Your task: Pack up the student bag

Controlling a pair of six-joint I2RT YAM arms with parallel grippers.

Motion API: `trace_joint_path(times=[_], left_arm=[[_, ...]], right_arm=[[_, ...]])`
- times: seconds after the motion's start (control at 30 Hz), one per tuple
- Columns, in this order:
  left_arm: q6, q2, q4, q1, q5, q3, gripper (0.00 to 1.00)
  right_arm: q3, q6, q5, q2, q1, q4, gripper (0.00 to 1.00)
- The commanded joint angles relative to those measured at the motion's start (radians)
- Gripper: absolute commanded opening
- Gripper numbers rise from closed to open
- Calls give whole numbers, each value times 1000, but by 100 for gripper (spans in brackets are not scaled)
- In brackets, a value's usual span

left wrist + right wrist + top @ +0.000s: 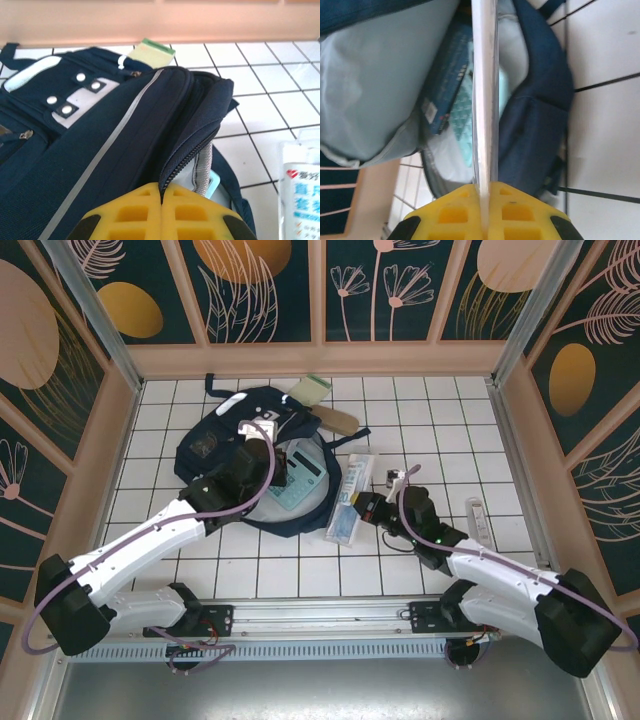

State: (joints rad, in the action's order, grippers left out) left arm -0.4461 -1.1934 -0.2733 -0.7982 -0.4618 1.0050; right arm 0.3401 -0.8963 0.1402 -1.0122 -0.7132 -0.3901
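Left gripper [161, 194] is closed, its yellow fingers [127, 215] pinching the zip edge of the student bag [100, 145]. That edge of the bag stands lifted, so the mouth gapes a bit. Right gripper [487, 195] is closed too, w/ a thin clear pack [485, 85] squeezed btw its fingers. I see the pack edge-on in the right wrist cam, pointing at the bag's grey inside.

From the top cam, the bag lies on the white tiled worktop [440, 430], a bit left of the middle, right in front of the left arm. It's unzipped, and a pale blue-green flat thing [300, 478] lies inside. The pack is just beside the bag on its right. Behind the bag I see a pad w/ a green top [317, 388] and a brown flat thing [338, 420], both close to it. A small white thing [478, 515] lies well apart, over on the right.
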Motion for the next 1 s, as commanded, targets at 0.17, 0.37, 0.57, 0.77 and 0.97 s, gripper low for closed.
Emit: trace_joint_path(times=[0.17,0.37,0.57,0.77,0.97], left_arm=[[46,6,30,3,-64,137,0],[60,-28,32,3,-56,182,0],[61,-42,42,4,-42,193,0],[59,-48,49,3,-13,190,0],[56,-46,49,3,6,181,0]], right_arm=[[138,-70,128,-282,-32,-416,0],[312,-189,100,-543,-83,-549,0],[461,-353,2,-792,-119,-656,0],[620,-457,-64,-991,-135,-741,0],[813,-435,-111,-1118,-161,-661,0]])
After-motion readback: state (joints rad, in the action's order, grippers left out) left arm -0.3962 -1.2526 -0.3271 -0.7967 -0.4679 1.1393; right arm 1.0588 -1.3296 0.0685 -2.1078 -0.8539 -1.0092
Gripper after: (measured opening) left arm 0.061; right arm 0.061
